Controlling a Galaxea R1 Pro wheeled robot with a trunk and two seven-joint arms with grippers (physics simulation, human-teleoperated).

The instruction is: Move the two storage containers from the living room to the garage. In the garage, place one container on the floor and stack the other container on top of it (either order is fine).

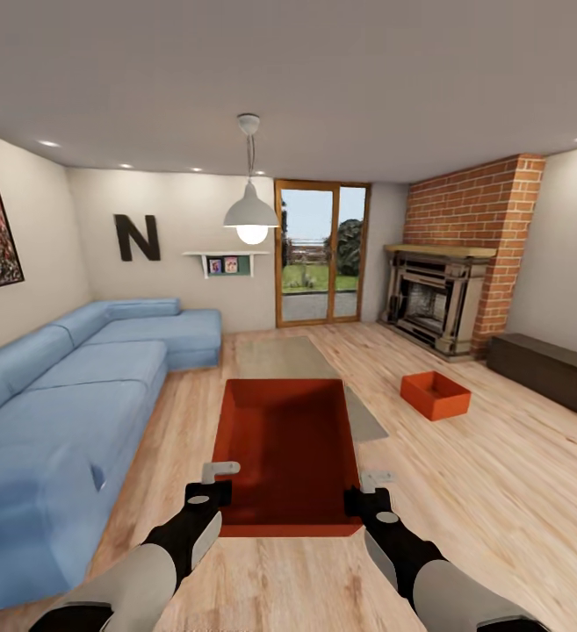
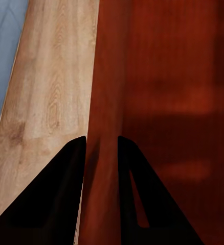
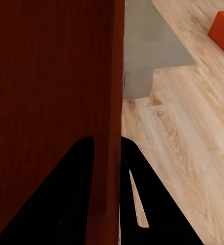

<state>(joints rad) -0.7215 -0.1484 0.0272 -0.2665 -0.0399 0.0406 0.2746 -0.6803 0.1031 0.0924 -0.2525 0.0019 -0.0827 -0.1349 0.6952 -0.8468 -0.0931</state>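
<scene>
One orange-red storage container (image 1: 290, 452) sits right in front of me between both arms, over the living room's wood-plank floor. My left gripper (image 1: 220, 480) is shut on its left wall (image 2: 103, 102), one finger (image 2: 61, 199) outside and one inside. On the opposite side, the right gripper (image 1: 372, 488) pinches the right wall (image 3: 112, 92) the same way, with one finger (image 3: 137, 194) on the outer face. The second storage container (image 1: 435, 394) stands on the planks to the right near the fireplace, and a corner of it (image 3: 223, 28) appears in the right wrist view.
A long blue sofa (image 1: 60, 412) runs along the left. A grey rug (image 1: 279, 355) lies beyond the held container. Ahead are wood-framed glass doors (image 1: 320, 254), a brick fireplace (image 1: 437, 298), a dark low bench (image 1: 547, 360) at right, and a pendant lamp (image 1: 251, 215).
</scene>
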